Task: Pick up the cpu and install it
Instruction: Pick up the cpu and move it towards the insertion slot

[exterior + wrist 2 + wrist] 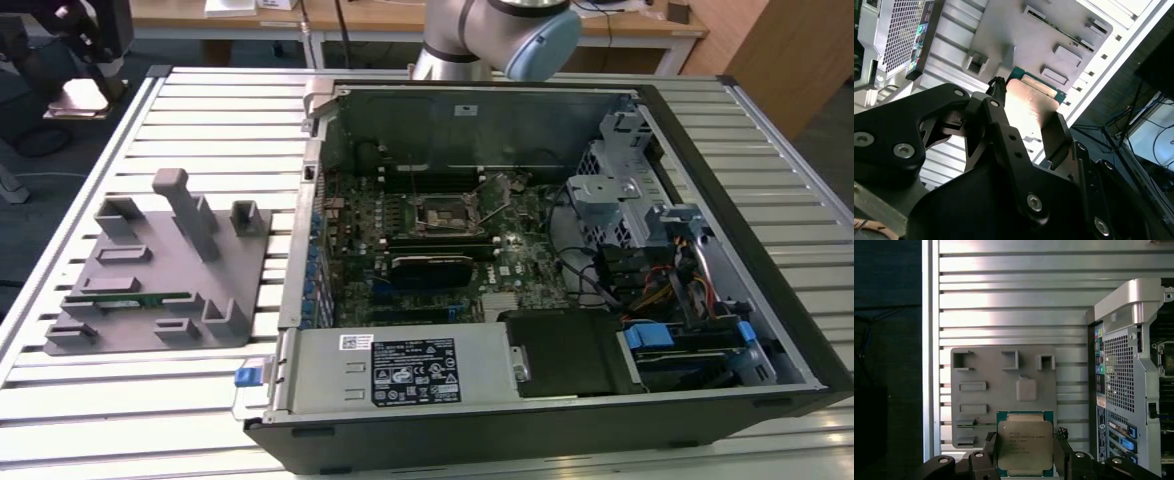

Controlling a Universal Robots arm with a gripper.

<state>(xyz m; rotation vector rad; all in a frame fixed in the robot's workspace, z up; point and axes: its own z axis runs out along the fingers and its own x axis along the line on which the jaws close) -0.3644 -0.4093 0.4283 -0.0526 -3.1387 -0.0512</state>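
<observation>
So the black two-finger claw point(1025, 441) is clamped on the small flat square cpu point(1025, 449) with the silvery metal top and thin green rim. It has one black finger point(990, 445) pressed against each of two opposite edges. The second wrist view shows the same grip from a low angle, with the chip pinched flat between the two fingers.

In the exterior view we see the claw and the cpu point(82, 98) hanging in the air at the far left, up off the table by its far-left corner. The chip isn't touching anything but the fingers.

Working outward, there's the flat grey plastic tray point(147, 290) with its moulded slots and upright posts. It lies on the silver slatted metal table point(214, 130), on the exterior view's left. A long thin green memory stick point(127, 297) lies in the near part of that tray.

Just to the right of the tray is the big open black desktop computer case point(787, 300), lying on its side. Inside it we can see the dark green motherboard point(400, 240), with the black square socket with a metal frame point(441, 213) around its middle. That socket is well apart from the chip. A silver labelled power supply box point(400, 370) fills the near side of the case. The grey robot arm with a light-blue cap point(501, 30) stands at the far edge, behind the case.
</observation>
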